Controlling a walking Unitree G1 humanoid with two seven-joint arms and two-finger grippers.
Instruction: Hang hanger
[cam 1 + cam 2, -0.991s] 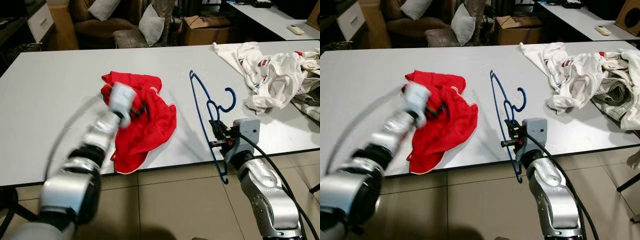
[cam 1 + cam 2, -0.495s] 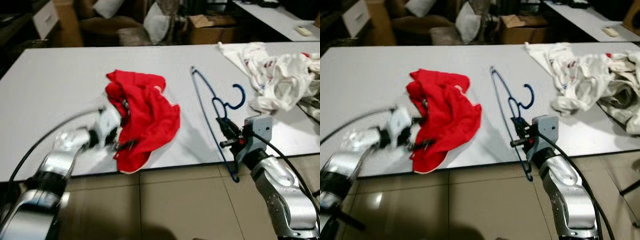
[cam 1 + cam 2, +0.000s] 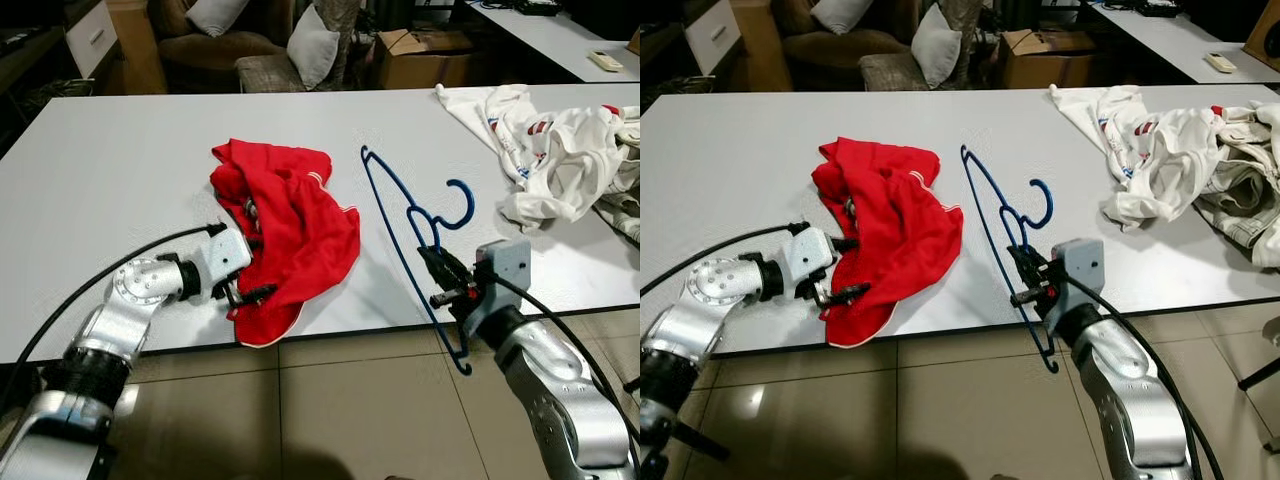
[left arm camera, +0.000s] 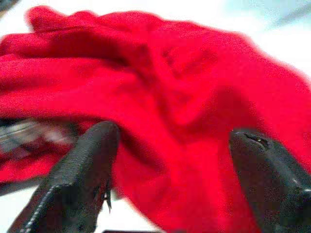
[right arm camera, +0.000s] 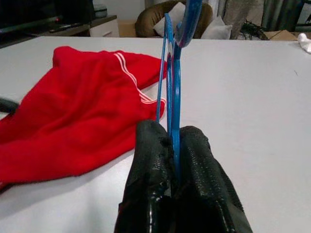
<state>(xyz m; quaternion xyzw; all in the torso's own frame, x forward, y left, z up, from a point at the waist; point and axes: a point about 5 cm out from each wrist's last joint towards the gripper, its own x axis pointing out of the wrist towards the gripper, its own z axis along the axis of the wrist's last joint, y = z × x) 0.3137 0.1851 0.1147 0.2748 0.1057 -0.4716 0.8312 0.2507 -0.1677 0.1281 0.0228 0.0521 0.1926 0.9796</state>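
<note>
1. Gripping the blue hanger (image 3: 405,215), the right tool (image 3: 442,283) has its two black fingers (image 5: 150,160) pressed together on the wire near the base of the hook, at the near edge of the desk (image 3: 100,170).
2. The hanger is tilted up off the desk: its hook curls toward the right side, one end reaches toward the desk's middle, and the other end hangs past the near edge over the tiled floor (image 3: 330,400).
3. The left tool (image 3: 245,280) sits low at the near edge with its fingers (image 4: 87,160) spread apart, either side of the red garment's (image 3: 295,235) near hem; contact cannot be confirmed.
4. The red garment lies crumpled left of the hanger, near the desk's front.
5. A heap of white clothing (image 3: 545,150) lies at the far right corner, well apart from the hanger.
</note>
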